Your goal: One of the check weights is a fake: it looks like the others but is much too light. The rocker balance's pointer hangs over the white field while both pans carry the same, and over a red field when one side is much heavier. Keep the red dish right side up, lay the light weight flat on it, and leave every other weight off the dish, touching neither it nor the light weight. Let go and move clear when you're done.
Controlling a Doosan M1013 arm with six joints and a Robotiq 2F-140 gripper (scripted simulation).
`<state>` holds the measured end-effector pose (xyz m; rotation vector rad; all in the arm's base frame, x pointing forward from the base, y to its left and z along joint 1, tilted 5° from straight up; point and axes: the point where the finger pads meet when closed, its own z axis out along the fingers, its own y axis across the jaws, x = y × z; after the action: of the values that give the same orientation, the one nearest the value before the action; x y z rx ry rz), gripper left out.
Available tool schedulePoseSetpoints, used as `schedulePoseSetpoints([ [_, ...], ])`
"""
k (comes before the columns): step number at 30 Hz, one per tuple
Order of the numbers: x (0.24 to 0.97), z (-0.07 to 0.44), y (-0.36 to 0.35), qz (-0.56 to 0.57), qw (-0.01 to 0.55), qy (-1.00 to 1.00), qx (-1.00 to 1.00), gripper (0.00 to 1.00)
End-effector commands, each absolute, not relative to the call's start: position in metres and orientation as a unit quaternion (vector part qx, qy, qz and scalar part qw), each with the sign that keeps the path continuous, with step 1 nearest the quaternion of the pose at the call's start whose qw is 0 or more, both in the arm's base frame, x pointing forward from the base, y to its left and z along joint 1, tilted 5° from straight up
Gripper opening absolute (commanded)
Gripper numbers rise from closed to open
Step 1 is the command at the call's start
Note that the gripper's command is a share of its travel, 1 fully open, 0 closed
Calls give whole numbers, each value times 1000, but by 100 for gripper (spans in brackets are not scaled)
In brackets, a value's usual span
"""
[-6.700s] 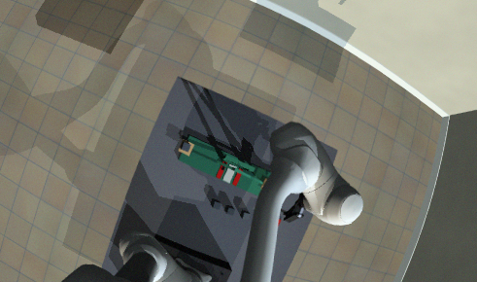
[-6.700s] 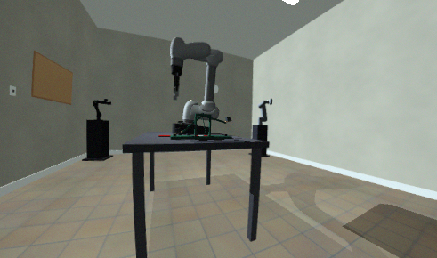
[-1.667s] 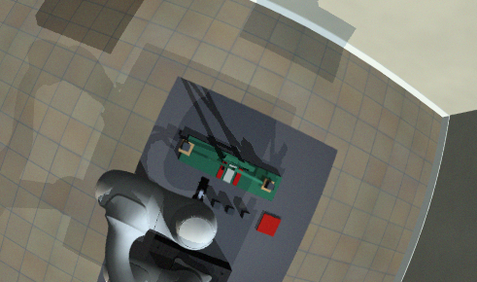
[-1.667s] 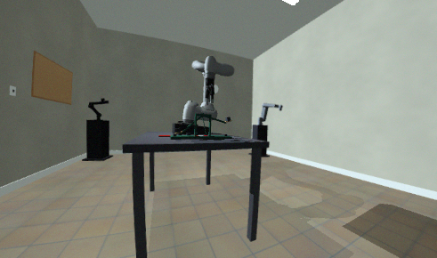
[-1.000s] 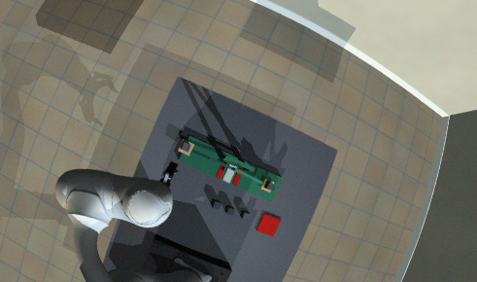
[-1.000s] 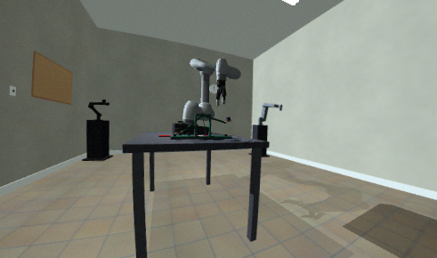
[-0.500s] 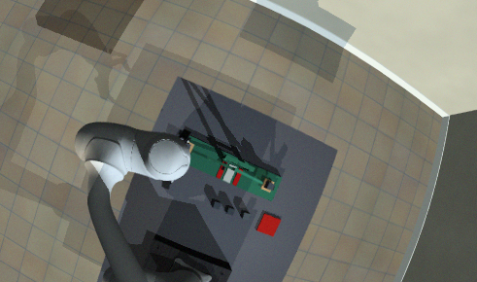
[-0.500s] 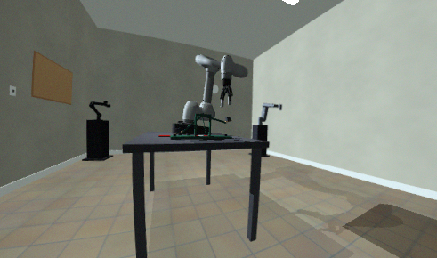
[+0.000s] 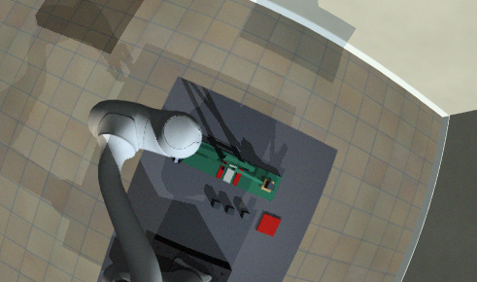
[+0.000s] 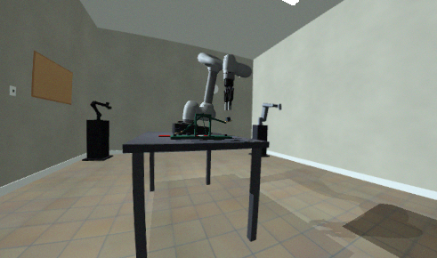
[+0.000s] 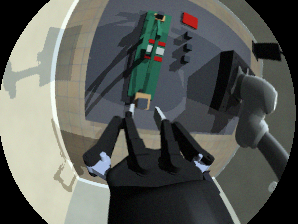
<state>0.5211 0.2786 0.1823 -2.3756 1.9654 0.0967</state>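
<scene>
The green rocker balance [image 9: 251, 190] [image 11: 154, 75] stands tilted. Its pan nearest my gripper is high and holds a dark weight [image 10: 228, 119] [image 11: 143, 103]; its far pan is low and holds another dark weight [image 9: 269, 184] [image 11: 160, 16]. I cannot tell where the pointer hangs. Three dark weights stand in a row on the table, the middle one [image 9: 228, 209] [image 11: 187, 48] among them. The red dish [image 9: 268, 225] [image 11: 190, 20] [image 10: 164, 136] lies beyond the row and bears nothing. My gripper [image 10: 228, 107] [image 11: 144, 110] is partly open and empty, above the raised pan; the arm mostly hides it in the top view.
The grey table [image 9: 309, 165] [image 10: 196, 146] carries everything. The arm's dark base block [image 9: 192, 248] [image 11: 223, 82] stands on the other side of the weight row from the balance. The balance's upright frame [image 10: 196, 124] rises between the pans.
</scene>
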Motion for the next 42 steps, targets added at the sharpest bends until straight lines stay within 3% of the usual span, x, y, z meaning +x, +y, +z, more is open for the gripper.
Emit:
schedulePoseSetpoints([
  [1,521,182,279,31,29,637,-770,35],
  [42,521,174,279,31,28,637,-770,35],
])
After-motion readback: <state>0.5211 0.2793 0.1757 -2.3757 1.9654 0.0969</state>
